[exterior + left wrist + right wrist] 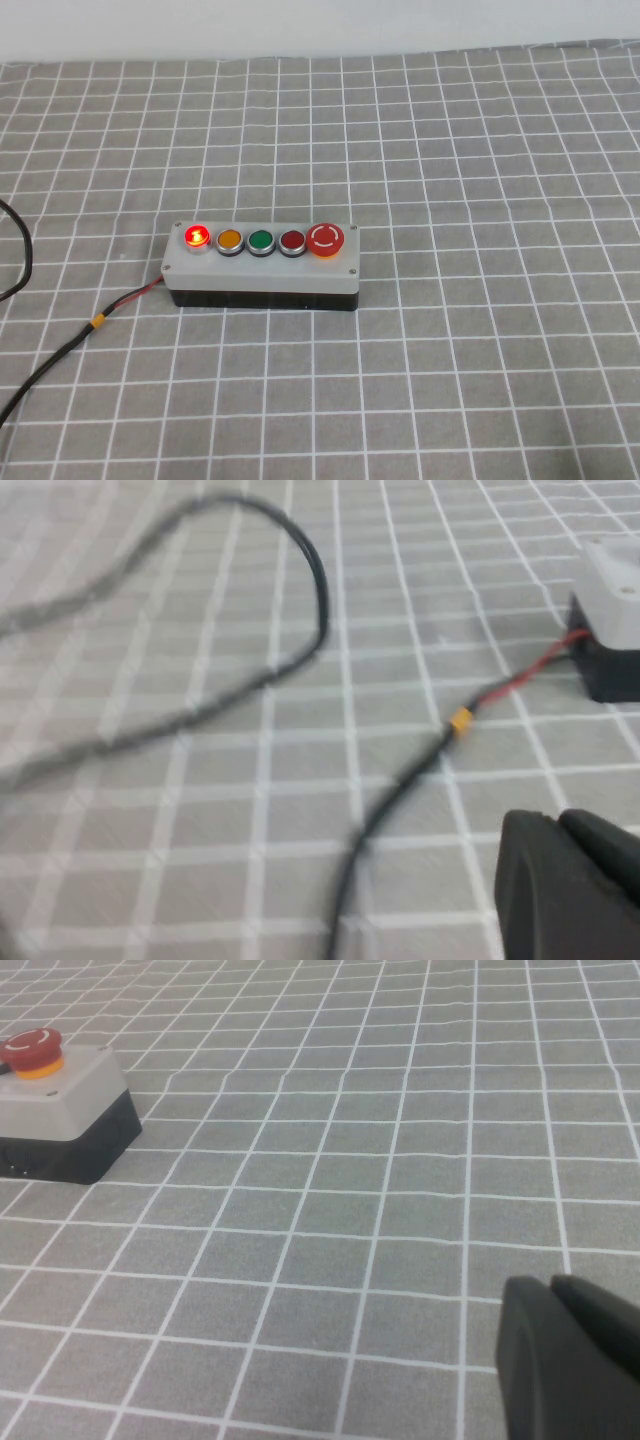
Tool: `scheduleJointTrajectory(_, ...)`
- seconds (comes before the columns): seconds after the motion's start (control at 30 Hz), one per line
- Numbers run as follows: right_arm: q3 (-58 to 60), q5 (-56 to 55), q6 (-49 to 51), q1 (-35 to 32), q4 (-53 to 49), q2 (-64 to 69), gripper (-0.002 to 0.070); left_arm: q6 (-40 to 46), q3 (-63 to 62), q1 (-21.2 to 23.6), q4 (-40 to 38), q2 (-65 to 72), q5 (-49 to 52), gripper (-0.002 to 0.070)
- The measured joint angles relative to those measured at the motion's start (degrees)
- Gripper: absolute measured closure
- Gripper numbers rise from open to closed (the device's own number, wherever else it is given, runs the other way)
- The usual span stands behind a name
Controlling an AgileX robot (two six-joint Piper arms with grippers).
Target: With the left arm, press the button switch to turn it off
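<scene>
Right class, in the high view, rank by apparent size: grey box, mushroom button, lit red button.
1. Grey box
2. Mushroom button
3. Lit red button
The left gripper and right gripper appear only in the wrist views.

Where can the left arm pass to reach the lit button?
Cloth lies bare behind and right of the box. Its left is crowded: cable trails there, near the left gripper. Lit button is uncovered. Right gripper hangs over bare cloth.

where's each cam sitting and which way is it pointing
High view: raised on the robot's side, angled down at the grey box; lit button switch; no arm shows.
Left wrist view: low over the cloth, left gripper at the corner, facing the box's cable end.
Right wrist view: low, right gripper, facing the mushroom button.
All share the box.
</scene>
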Motion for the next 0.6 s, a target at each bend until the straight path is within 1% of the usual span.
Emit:
scheduleJointTrajectory(0.1,0.0,0.0,0.0,0.0,0.0,0.0,0.0692,0.9,0.0,0.0,5.7,0.0,-3.1,0.0678)
scheduleJointTrajectory(0.2,0.0,0.0,0.0,0.0,0.0,0.0,0.0692,1.1,0.0,0.0,13.1,0.0,-8.5,0.0678)
scheduleJointTrajectory(0.27,0.0,0.0,0.0,0.0,0.0,0.0,0.0692,1.2,0.0,0.0,16.1,0.0,-12.2,0.0678)
scheduleJointTrajectory(0.37,0.0,0.0,0.0,0.0,0.0,0.0,0.0692,1.3,0.0,0.0,17.8,0.0,-16.6,0.0678)
scheduleJointTrajectory(0.53,0.0,0.0,0.0,0.0,0.0,0.0,0.0692,1.4,0.0,0.0,18.9,0.0,-18.6,0.0678)
scheduleJointTrajectory(0.6,0.0,0.0,0.0,0.0,0.0,0.0,0.0692,1.7,0.0,0.0,21.1,0.0,-18.7,0.0678)
